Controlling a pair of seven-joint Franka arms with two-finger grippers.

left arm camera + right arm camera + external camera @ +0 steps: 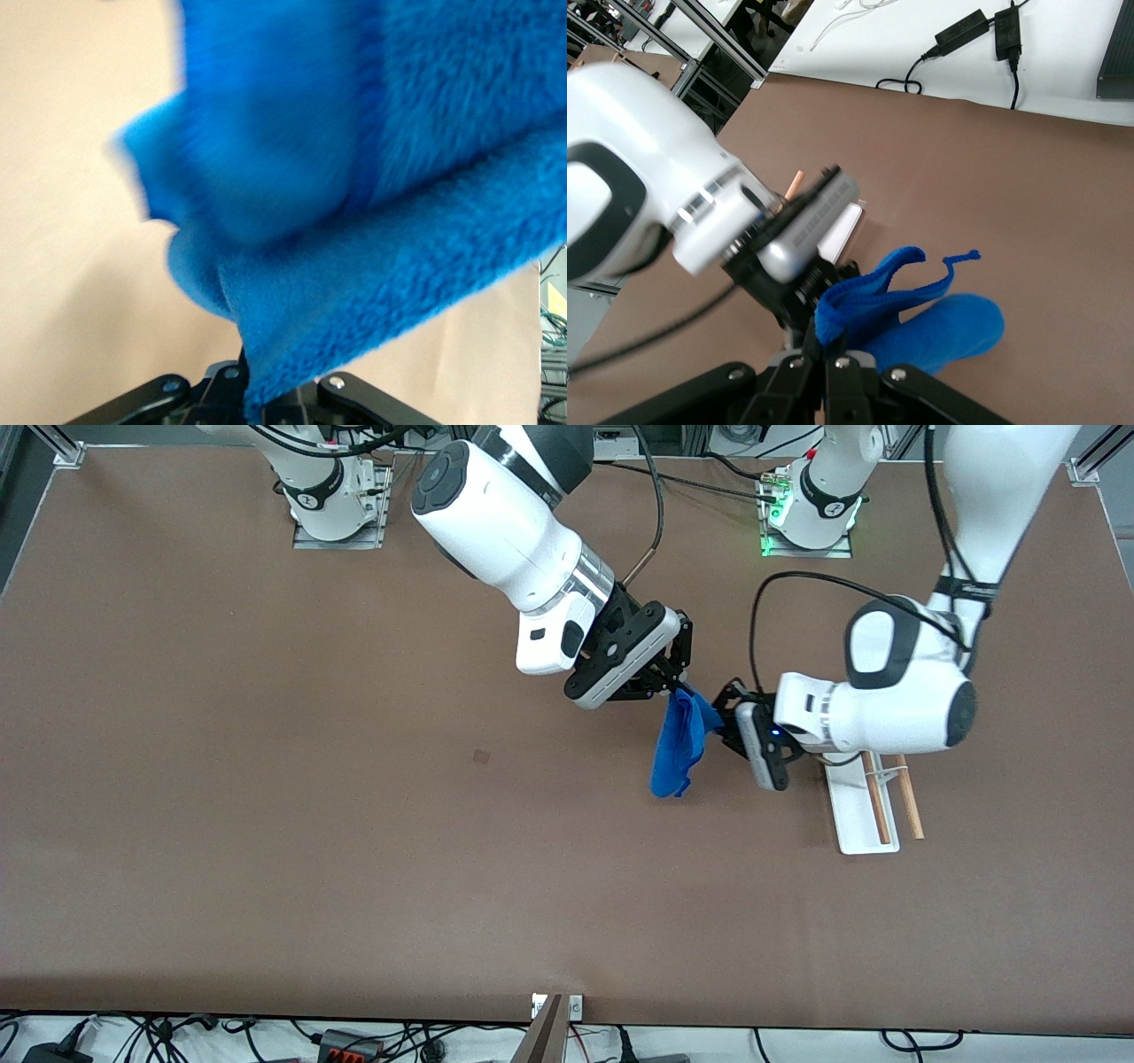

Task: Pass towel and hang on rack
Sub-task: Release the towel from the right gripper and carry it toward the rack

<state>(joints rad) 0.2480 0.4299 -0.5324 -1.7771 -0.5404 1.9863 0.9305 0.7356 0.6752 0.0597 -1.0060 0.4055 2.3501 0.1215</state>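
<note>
Fingers of both grippers are closed on the towel (680, 740), each pinching its upper edge. Right gripper (680, 682) holds the top corner; left gripper (722, 713) holds the same bunched edge just beside it, toward the rack (864, 806). Both grips sit over the bare table (266, 824), between the middle and the left arm's end.

Towel state:
- Hangs as a narrow folded strip below the two grip points, with its long axis running down from the fingers and its free end clear of both grippers.
- In the left wrist view the towel (372, 221) fills the frame and its edge enters between the fingers (239, 376), which are fully closed on it.
- In the right wrist view the towel (912, 319) leads into the closed fingers (802, 363), with the left gripper (806, 305) touching the same fold.

Governing relation: the rack stands toward the left arm's end of the table, partly under the left arm's wrist, with its two rods running toward the front camera. The left arm is the nearer one, so the hand-over appears to be at the stage where both hold. Judged next step: the right gripper lets go, then the left carries the strip sideways over the rods. The hanging strip already lies roughly along the rods, so it likely needs turning to drape across them
</note>
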